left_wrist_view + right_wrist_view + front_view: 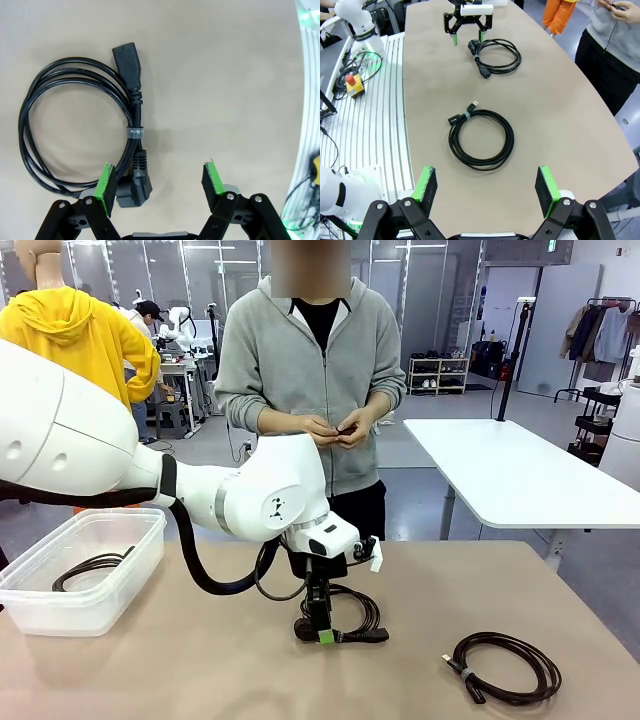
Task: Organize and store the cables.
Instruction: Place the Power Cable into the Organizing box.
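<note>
Front view: we see tan table (200, 670), clear bin (60, 618) at robot's left, bin cable (88, 564) coiled inside. Left gripper (322, 628) low over power cable (362, 636) mid-table. Left wrist view adds detail: jaws spread, gripping nothing, angled plug (134, 187) just beside one green pad (105, 182). Right wrist view gives us right gripper (482, 185), jaws released, above coiled USB cable (454, 142).

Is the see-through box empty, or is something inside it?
Not empty. One coiled black cable lies on the bottom of the clear box, showing through its wall.
</note>
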`<state>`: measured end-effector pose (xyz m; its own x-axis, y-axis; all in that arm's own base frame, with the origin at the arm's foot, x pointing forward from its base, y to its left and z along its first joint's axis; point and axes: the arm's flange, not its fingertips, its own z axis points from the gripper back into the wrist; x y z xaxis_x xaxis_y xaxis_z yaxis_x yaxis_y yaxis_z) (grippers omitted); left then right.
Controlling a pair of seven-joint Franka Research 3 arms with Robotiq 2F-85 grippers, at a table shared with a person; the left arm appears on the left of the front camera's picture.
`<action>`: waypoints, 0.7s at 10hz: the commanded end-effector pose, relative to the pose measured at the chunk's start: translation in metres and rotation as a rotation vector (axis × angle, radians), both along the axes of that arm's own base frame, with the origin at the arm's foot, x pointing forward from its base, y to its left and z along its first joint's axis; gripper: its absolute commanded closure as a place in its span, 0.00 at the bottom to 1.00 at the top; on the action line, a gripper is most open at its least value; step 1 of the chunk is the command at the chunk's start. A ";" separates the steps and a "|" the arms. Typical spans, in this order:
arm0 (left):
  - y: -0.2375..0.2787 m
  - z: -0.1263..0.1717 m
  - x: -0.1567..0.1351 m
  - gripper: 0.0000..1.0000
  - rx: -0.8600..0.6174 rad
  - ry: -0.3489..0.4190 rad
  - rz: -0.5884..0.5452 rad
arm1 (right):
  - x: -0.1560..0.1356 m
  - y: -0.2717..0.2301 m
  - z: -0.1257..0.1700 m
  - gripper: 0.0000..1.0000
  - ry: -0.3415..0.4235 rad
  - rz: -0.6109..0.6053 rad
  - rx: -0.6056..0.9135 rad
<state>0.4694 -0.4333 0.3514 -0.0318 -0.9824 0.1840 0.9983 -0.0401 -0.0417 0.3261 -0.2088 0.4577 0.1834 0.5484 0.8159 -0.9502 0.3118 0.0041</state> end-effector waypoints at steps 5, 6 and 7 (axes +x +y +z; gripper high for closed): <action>-0.027 -0.010 0.014 0.14 0.035 -0.026 -0.011 | -0.001 0.000 -0.001 0.00 -0.008 0.000 0.005; -0.031 -0.014 0.013 0.14 0.059 -0.011 -0.018 | -0.001 0.000 -0.001 0.00 -0.008 0.000 0.005; -0.036 -0.018 0.011 0.14 0.073 0.006 -0.018 | -0.001 0.000 -0.001 0.00 -0.008 0.000 0.005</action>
<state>0.4777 -0.4583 0.3335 -0.0547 -0.9877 0.1466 0.9977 -0.0599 -0.0317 0.3261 -0.2088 0.4577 0.1837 0.5484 0.8158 -0.9501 0.3119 0.0043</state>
